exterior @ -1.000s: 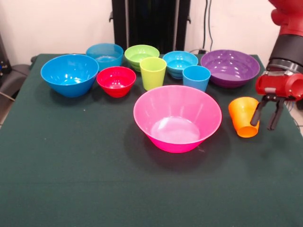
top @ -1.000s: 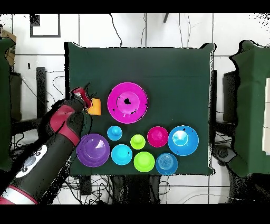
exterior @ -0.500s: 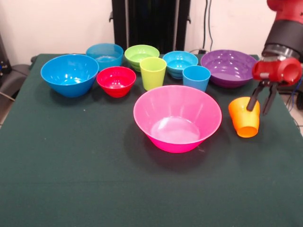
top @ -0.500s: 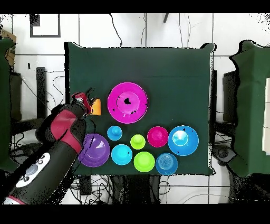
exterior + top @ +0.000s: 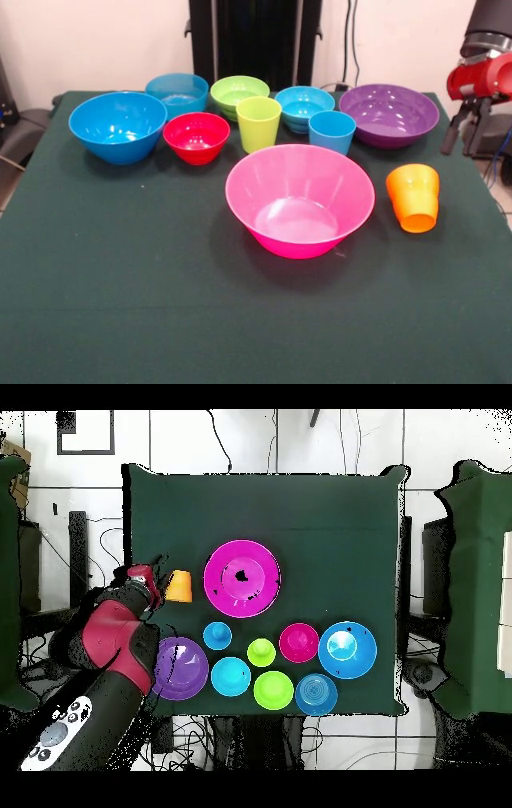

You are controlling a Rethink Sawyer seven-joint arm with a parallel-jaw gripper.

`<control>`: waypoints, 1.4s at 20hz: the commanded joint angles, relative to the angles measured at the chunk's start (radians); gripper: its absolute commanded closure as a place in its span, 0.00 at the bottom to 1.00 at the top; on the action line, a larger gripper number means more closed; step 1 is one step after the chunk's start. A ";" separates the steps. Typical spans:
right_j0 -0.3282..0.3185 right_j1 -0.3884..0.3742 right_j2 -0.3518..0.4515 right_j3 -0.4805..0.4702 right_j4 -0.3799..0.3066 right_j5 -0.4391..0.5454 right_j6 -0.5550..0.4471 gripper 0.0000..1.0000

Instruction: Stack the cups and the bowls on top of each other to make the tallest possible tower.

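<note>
While empty (spread), jaws hang beside orange cup (image 5: pixel 413 197), apart.

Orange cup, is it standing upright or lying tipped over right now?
Tipped over. The orange cup lies on the table with its open mouth facing the back, apart from the claw.

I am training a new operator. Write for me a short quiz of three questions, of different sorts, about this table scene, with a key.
1. True or false: the orange plastic cup stands upright on the table.
2. Which item lies nearest the big pink plastic bowl? A) the large blue bowl B) the light blue cup C) the purple bowl
3. Fill in: the robot hand holds ____.

Key: 1 false; 2 B; 3 nothing.
</note>
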 commanded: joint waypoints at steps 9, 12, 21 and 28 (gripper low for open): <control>-0.013 0.069 0.192 0.081 -0.035 -0.065 0.023 0.00; -0.021 0.072 0.201 0.092 -0.044 -0.093 0.022 0.00; -0.032 0.077 0.222 0.102 -0.047 -0.126 0.010 0.00; -0.033 0.045 0.235 0.140 -0.062 -0.132 0.002 0.00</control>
